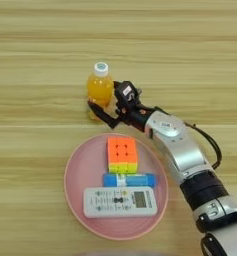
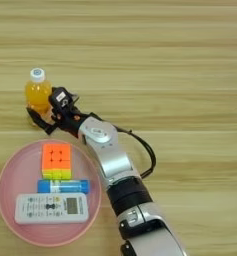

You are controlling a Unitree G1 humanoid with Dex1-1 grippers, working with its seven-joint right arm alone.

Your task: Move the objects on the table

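On the pink plate (image 1: 75, 192) already lie 3 objects, cube (image 1: 122, 154), glue tube (image 1: 129, 180) and remote (image 1: 120, 201), while the right gripper (image 1: 106, 106) closes around the upright juice bottle (image 1: 99, 86) on the table (image 1: 180, 55).

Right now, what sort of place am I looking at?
Probably a robot practice bench, not a home: a bare light wooden table with household items, a small orange juice bottle and a white remote control on a large pink round plate.

pink round plate (image 1: 76, 192), near table's front edge
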